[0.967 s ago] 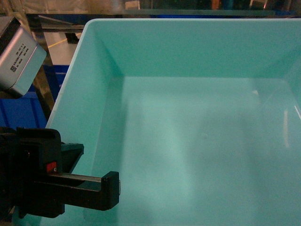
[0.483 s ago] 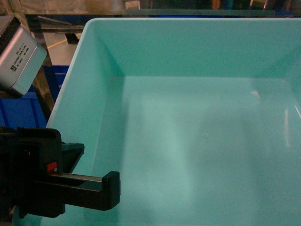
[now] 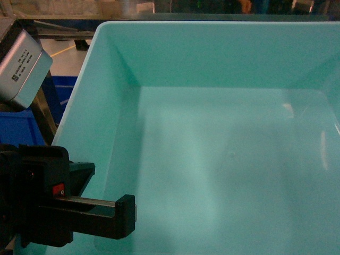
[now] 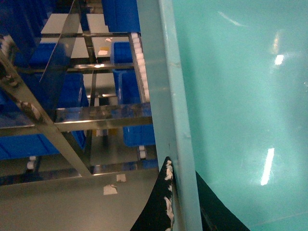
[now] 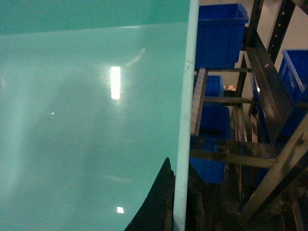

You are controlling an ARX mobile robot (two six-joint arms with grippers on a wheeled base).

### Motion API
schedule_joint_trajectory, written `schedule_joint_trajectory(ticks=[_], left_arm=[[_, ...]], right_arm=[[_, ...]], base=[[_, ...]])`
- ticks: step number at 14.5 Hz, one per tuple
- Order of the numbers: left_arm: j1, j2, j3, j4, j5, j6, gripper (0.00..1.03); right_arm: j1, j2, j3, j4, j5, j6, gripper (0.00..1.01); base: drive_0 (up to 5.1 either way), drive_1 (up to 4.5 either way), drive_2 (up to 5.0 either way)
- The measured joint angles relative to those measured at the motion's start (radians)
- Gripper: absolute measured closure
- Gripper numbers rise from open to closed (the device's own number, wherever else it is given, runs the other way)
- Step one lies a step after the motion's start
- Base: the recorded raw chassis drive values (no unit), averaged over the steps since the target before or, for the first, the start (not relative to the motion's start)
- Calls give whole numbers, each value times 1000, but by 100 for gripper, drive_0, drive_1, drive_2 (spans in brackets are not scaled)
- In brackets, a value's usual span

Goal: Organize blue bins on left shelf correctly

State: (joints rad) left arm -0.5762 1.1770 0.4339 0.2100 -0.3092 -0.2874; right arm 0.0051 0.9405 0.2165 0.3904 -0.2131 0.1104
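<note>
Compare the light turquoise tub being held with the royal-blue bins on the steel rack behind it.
The light turquoise plastic tub is pale, and both grippers, left and right, clamp its rim; the royal-blue plastic bins are dark and sit on the stainless-steel rack. The tub shows an empty interior; the bins' contents cannot be seen. Both are rectangular, open-topped plastic containers.

The light turquoise bin (image 3: 223, 149) overruns your head view, its right and near walls cut off; the right gripper (image 5: 179, 202) never appears there. Your wrist views clip both grippers' fingertips at the bottom edge, and the label on the grey box (image 3: 21, 64) is too small to read.
</note>
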Motion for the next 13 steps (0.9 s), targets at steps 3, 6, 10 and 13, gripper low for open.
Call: schedule_joint_trajectory(ticks=[3,6,10,13], left_arm=[[0,2,0,2,2,0,101],[0,3,0,0,3,0,101],[-18,176,32,-34,49,3,101],[-4,349,142,-27,93,18,101]], right_arm=[[0,1,0,3,0,0,99],[0,5,-1,-7,-5,-4,99],[-13,97,-6,-84,-1,-68,99],[-82,332,26,38,-39,-104,99]], base=[[-2,142,-145],[0,0,0],[0,0,0],[0,0,0]])
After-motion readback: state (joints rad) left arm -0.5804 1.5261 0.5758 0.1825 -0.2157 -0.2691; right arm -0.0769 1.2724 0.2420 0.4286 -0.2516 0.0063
